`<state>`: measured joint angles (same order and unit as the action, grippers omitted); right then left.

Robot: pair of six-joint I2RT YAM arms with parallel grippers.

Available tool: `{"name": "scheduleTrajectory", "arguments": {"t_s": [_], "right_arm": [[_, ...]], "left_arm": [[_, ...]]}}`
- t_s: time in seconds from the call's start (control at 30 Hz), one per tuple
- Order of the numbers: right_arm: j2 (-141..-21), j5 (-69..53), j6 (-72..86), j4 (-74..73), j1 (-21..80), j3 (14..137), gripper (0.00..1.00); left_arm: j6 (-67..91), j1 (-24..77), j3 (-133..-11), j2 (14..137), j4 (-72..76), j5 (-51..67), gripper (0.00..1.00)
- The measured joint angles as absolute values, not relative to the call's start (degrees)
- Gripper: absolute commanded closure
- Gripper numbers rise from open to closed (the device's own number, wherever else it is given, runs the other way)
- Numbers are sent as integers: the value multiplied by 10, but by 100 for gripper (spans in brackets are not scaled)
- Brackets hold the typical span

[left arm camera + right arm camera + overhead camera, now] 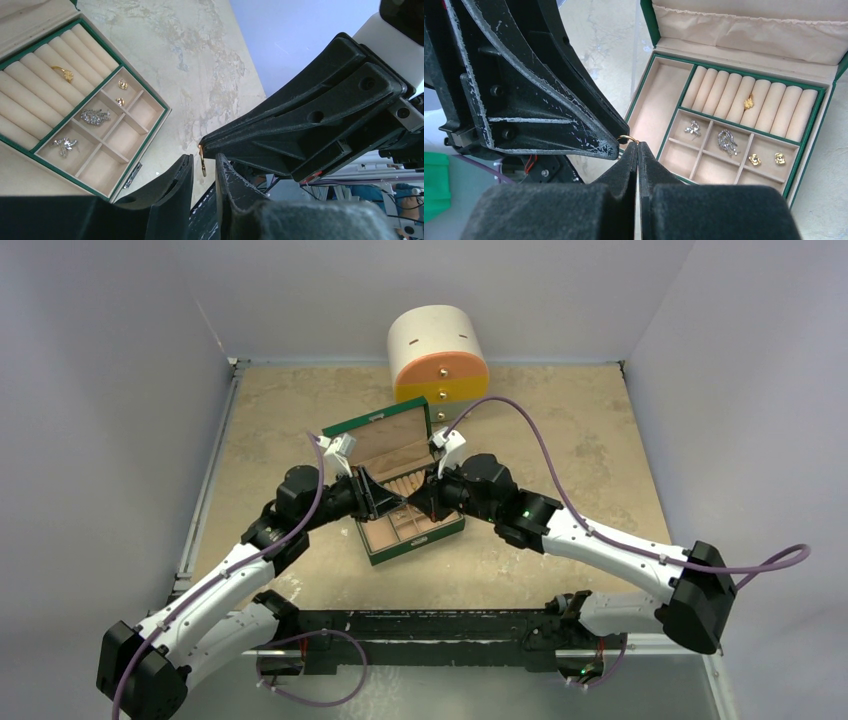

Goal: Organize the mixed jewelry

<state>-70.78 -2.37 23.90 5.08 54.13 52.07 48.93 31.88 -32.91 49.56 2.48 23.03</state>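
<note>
My right gripper is pinched tight on a small gold ring, which pokes out of the tips toward 11 o'clock. My left gripper stands slightly parted, with that ring hanging in its gap. Farther off at 2 o'clock, the green box holds gold studs, silvery clusters and a gold piece.

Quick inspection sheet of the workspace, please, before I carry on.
Surface: tan mottled table.
Job's things: thin gold ring at the end effectors; green box holds chunky gold ring, two silvery pieces, two gold studs.
Clutter: round drawer cabinet, far edge.
End effectors: right end effector shut on thin gold ring; left end effector open around it.
Cables: purple cable along each arm.
Surroundings: pale walls; person in teal, loose cables and a green object beyond the table.
</note>
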Motion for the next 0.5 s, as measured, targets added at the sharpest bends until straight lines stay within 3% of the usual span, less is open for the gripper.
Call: {"name": "scheduleTrajectory", "arguments": {"t_s": [0.23, 0.43, 0.5], "right_arm": [[-710, -25, 237, 51, 544, 522, 100], [-710, -25, 235, 51, 545, 523, 100], [-709, -25, 235, 51, 545, 523, 91]], "left_arm": [[490, 319, -329, 498, 25, 234, 100], [489, 319, -329, 498, 25, 234, 100], [489, 319, -329, 498, 25, 234, 100]]}}
